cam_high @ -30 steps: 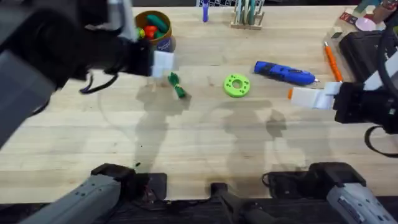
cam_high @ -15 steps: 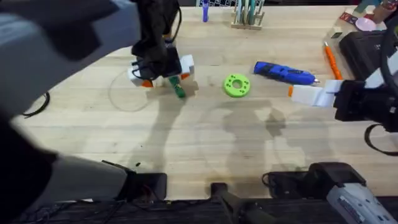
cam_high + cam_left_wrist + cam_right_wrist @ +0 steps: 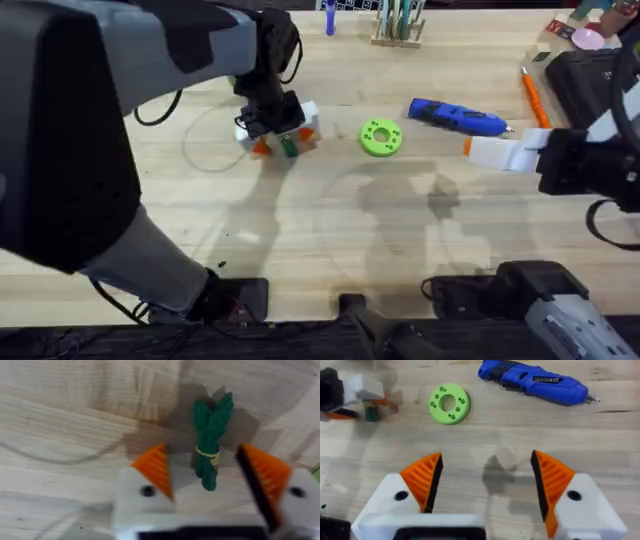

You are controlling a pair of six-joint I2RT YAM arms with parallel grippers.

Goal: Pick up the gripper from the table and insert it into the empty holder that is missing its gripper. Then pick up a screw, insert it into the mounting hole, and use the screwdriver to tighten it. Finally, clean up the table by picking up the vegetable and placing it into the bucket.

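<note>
Green vegetable between left gripper's 2 spread orange pads — long axis pointing straight out from the fingers; right gripper open, empty, farther off.

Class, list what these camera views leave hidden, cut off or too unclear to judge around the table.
- Brown round bucket: overhead, hidden behind the left arm.
- Dark green leafy toy vegetable: overhead, mostly covered by the left gripper; left wrist shows it between open fingers.
- Blue pen-shaped screwdriver: overhead, silver tip too small to judge.
- Right gripper: overhead, one finger cut off.
</note>
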